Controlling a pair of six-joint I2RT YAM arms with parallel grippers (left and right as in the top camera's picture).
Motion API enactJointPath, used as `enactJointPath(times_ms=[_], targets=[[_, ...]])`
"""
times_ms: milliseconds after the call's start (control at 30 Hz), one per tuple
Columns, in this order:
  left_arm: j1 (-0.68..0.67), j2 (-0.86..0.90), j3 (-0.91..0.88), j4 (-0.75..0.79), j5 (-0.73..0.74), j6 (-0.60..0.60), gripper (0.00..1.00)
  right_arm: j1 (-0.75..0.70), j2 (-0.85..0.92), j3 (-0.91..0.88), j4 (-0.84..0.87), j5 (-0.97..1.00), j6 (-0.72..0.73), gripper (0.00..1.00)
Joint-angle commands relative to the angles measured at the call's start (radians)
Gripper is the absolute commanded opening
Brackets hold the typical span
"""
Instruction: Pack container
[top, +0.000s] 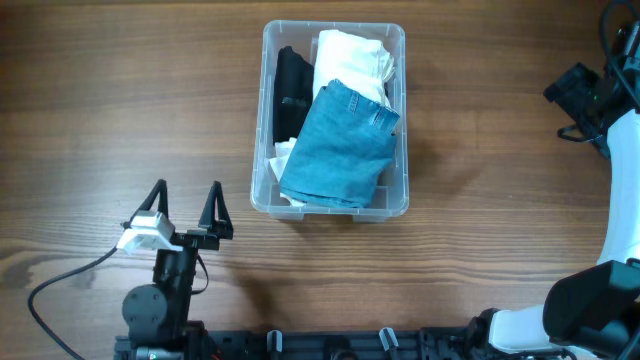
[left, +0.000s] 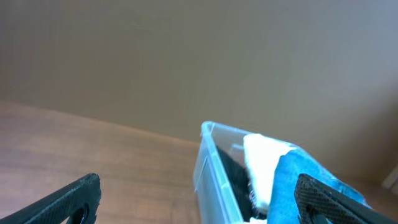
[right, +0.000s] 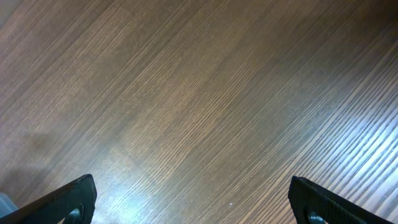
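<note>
One denim garment (top: 338, 148) in container (top: 335, 27), left gripper (top: 187, 200), right gripper (right: 198, 202), jaws wide

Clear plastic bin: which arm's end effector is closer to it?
Left. The left end effector sits just off the near left corner of the clear rectangular plastic container; the right end effector is far beyond its right side.

You have open counter (top: 120, 90) on both sides of the container (top: 258, 150), running right as far as the right arm (top: 625, 200) at the edge. The container's mouth is crowded: denim (top: 335, 150) lies across the front, white cloth (top: 350, 55) behind it, and a black garment (top: 292, 90) along the left wall. Your left gripper (top: 187, 188), jaws spread, stands near the front-left corner, apart from the wall.
</note>
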Motion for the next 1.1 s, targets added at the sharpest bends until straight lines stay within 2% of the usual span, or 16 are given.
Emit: enactJointPath(times_ms=[0,133,1067], targets=[[0.014,-0.011,-0.005,-0.064,-0.022,0.006,1.0,0.0,0.005,-0.001,0.003,0.006,0.013,1.0],[0.02,-0.011,-0.005,-0.208,-0.022,0.006,1.0,0.0,0.005,-0.001,0.003,0.006,0.013,1.0],[0.04,-0.011,-0.005,-0.206,-0.022,0.005,1.0,0.0,0.005,-0.001,0.003,0.006,0.013,1.0]])
